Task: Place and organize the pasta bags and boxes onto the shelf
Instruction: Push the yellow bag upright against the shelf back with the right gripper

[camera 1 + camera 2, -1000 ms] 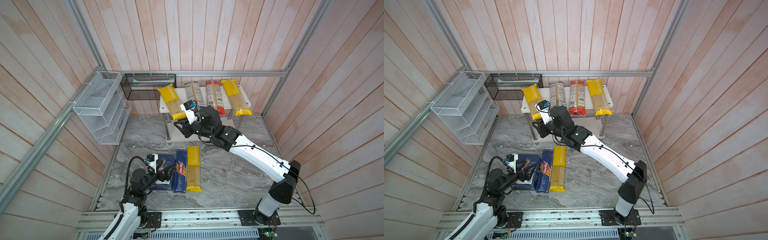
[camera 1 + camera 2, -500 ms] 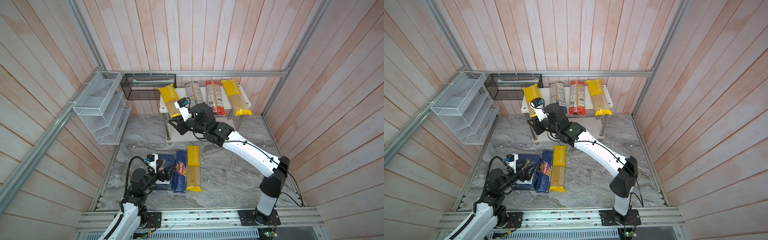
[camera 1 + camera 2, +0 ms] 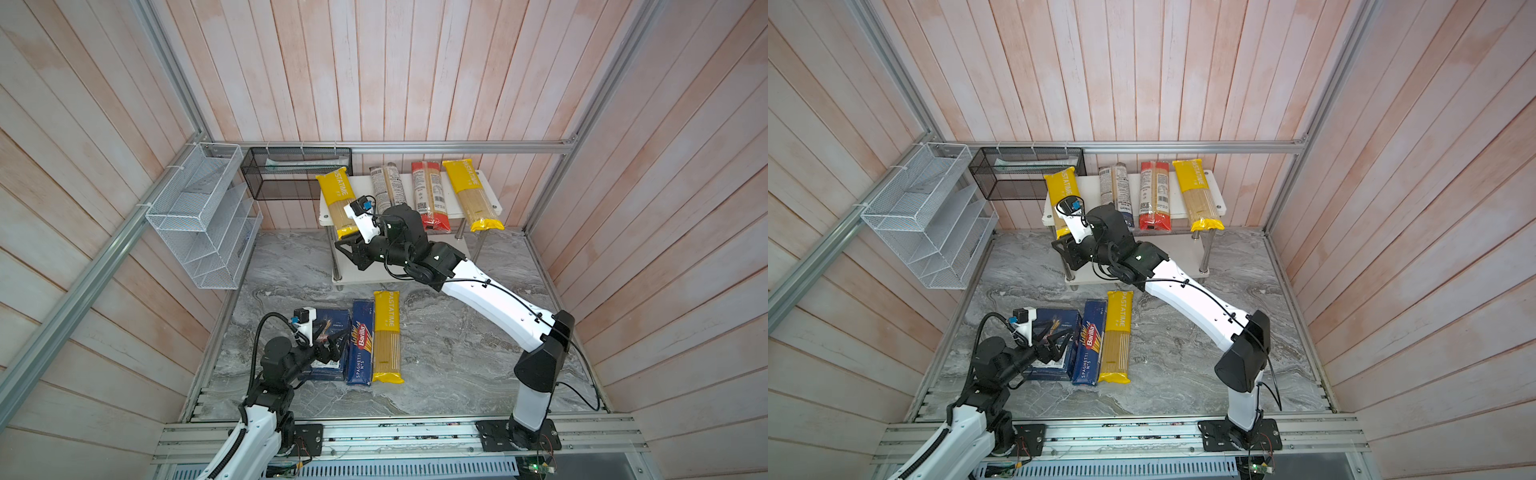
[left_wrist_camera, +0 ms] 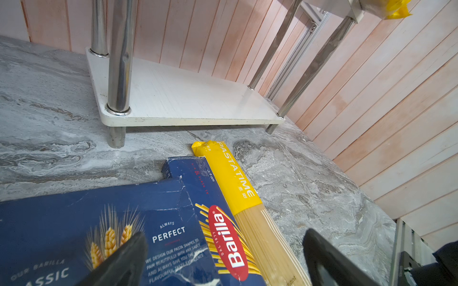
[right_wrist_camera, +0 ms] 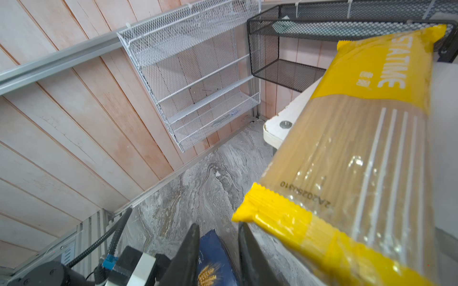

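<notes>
Closed and empty, the right gripper (image 5: 218,226) seems poised to nudge the skewed PASTATIME bag (image 5: 359,148) square on the shelf (image 4: 186,99); left gripper (image 4: 224,235) open.

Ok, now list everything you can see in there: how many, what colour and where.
shelf: one, white boards on chrome posts, back centre
yellow bags: three; two at the ends of the shelf's top board, one on the marble top in front
dark blue and clear bag: one, top board, left of middle
red bag: one, top board, right of middle
wide box: one, dark blue, marble top, front left
narrow box: one, dark blue, between wide box and loose yellow bag
wire rack: one, white, left wall
mesh basket: one, black, back wall
left gripper: open, over the wide box
right gripper: shut, empty, beside the left yellow bag's overhanging end
</notes>
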`<state>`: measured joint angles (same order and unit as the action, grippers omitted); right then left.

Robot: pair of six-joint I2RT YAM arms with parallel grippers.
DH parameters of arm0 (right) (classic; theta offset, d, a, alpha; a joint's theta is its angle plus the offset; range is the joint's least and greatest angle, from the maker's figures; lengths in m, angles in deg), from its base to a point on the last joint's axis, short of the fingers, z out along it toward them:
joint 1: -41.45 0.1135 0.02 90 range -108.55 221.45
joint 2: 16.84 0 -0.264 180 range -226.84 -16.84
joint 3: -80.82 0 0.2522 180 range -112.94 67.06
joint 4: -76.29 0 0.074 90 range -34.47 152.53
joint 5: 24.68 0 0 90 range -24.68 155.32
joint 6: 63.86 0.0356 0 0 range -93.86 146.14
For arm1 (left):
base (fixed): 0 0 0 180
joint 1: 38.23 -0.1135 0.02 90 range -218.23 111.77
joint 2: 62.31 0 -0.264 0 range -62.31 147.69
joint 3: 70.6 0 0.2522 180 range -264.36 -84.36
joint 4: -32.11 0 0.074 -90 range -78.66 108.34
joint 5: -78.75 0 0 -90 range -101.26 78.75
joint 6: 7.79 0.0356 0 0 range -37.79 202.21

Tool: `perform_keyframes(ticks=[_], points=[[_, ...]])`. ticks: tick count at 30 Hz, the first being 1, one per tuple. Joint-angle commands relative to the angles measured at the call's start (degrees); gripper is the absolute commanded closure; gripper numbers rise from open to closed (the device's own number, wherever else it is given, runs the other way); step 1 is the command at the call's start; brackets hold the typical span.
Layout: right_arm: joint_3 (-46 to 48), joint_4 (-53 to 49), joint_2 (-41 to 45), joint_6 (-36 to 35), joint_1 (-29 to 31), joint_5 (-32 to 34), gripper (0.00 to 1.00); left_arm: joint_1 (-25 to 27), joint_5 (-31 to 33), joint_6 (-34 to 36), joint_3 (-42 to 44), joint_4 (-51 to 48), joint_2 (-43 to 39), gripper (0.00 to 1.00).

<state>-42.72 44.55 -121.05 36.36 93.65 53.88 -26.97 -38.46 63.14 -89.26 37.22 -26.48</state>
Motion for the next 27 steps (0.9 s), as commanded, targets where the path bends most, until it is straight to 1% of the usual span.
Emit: perform_keyframes(ticks=[1, 5, 9, 17, 22, 27], points=[[4.1, 1.1, 5.8, -1.2, 0.4, 0.3, 0.71, 0.1, -0.4, 0.8, 0.2, 0.4, 0.0, 0.0], [9.1, 2.8, 8.9, -1.6, 0.4, 2.0, 0.71, 0.1, -0.3, 0.7, 0.2, 0.5, 0.0, 0.0], [9.9, 3.4, 8.5, -2.1, 0.4, 2.9, 0.71, 0.1, -0.4, 0.8, 0.1, 0.5, 0.1, 0.0], [4.4, 3.3, 3.5, -3.6, 0.3, 1.5, 0.71, 0.1, -0.3, 0.7, 0.2, 0.4, -0.1, 0.0], [1.0, 2.2, 1.5, -5.6, 0.3, 2.0, 0.71, 0.1, -0.2, 0.6, 0.2, 0.4, -0.2, 0.0], [-2.4, 1.2, -1.7, -5.8, 0.3, 1.1, 0.71, 0.1, -0.2, 0.7, 0.2, 0.3, -0.3, 0.0]])
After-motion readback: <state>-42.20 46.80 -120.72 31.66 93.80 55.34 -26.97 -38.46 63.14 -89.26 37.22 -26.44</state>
